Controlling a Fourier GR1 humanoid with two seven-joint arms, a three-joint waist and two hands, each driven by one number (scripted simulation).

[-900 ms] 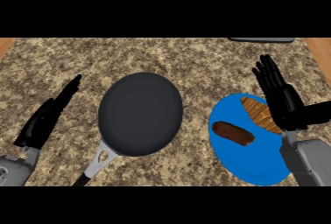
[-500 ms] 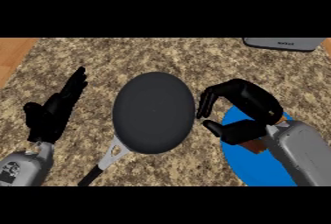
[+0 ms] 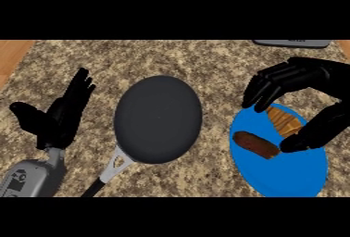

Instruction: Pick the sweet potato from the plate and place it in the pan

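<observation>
1. Head view: the sweet potato (image 3: 255, 144) lies on the blue plate (image 3: 287, 173), right of the pan (image 3: 158, 119).
2. Right hand (image 3: 301, 83) arches above it, fingers curled, holding nothing.
3. Left hand (image 3: 65, 111) rests open.

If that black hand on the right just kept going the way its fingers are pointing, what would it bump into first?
The right hand hangs curled over the blue plate, fingers aimed down and leftward. Going on, it would probably meet the dark sweet potato first, though the orange food lies just beside it and depth is hard to judge from above.
</observation>
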